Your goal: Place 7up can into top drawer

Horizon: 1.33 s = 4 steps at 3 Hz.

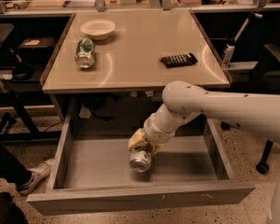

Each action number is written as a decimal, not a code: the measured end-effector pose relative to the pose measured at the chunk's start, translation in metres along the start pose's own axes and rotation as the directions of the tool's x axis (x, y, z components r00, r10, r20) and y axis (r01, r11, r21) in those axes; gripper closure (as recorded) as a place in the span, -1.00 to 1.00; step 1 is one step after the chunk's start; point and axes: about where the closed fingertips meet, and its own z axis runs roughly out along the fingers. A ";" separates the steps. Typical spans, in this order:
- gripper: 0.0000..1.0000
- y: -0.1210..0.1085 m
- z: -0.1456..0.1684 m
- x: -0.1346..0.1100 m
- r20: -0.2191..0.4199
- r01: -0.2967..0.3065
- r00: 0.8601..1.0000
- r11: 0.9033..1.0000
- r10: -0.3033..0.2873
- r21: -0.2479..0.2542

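Note:
The top drawer (140,196) is pulled wide open under the table, and its pale bottom shows. My gripper (143,147) reaches down into the drawer's middle from the right. Its yellowish fingers are shut on the 7up can (140,161). The can lies on its side with its silver end toward the camera, just above or on the drawer bottom near the front. I cannot tell whether it touches the bottom.
On the beige table (140,73) lie a darker green can (85,53) on its side at the left, a white bowl (98,28) behind it, and a flat black object (178,59) at the right. A person's shoe (33,175) is at the drawer's left.

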 end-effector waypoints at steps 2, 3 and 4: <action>0.15 0.000 0.000 -0.001 0.004 0.001 1.000 1.000 -0.001 -0.001; -0.32 0.000 0.000 -0.001 0.004 0.001 1.000 1.000 -0.001 -0.001; -0.79 0.000 0.000 -0.001 0.004 0.001 1.000 1.000 -0.001 -0.001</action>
